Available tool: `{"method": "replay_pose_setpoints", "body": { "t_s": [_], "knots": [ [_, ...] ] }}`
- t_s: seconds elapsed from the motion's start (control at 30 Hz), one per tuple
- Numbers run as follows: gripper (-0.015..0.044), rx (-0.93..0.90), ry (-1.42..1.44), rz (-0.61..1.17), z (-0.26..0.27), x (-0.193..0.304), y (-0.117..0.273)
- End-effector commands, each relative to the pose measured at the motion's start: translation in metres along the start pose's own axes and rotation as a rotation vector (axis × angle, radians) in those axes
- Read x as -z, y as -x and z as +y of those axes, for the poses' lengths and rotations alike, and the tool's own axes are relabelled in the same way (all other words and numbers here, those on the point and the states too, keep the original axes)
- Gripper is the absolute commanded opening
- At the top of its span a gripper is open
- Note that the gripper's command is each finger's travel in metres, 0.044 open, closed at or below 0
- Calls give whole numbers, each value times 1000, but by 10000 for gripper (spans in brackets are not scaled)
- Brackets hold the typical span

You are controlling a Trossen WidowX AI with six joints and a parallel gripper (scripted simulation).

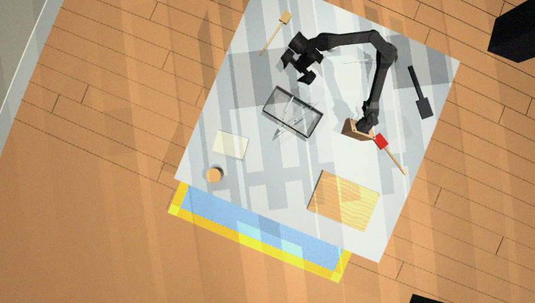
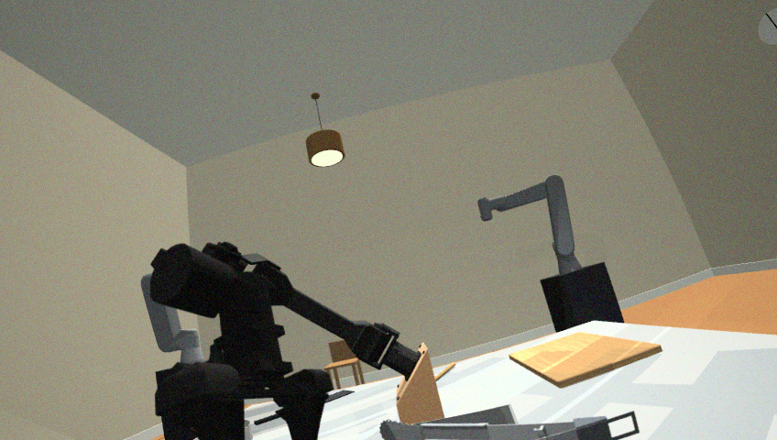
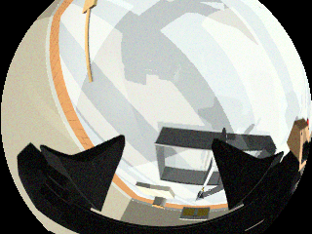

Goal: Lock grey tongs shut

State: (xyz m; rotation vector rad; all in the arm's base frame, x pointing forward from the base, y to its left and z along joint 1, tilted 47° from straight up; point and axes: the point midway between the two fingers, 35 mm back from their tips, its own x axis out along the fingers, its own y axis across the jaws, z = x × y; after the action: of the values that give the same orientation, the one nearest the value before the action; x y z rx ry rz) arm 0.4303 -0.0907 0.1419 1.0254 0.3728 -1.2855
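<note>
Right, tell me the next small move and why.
Probably carry the open gripper toward the tongs and lower it: its fingers hold nothing, and in the top view it sits off to one side of the roasting tin they lie across.

The board [image 1: 330,191] [image 2: 583,354] is tan with wavy grain; the tongs [image 1: 288,117] [image 2: 507,430] grey.
</note>
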Motion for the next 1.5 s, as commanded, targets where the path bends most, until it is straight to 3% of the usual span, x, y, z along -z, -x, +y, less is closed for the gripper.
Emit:
{"method": "replay_pose_setpoints", "body": {
  "t_s": [0.0, 0.2, 0.53, 1.47],
  "knots": [
    [440, 37, 52, 25, -10, 33, -1],
    [440, 130, 31, 17, -37, 83, -1],
    [440, 252, -66, -206, -116, 179, 7],
    [440, 251, -71, -221, -116, 185, -2]
  ]
}}
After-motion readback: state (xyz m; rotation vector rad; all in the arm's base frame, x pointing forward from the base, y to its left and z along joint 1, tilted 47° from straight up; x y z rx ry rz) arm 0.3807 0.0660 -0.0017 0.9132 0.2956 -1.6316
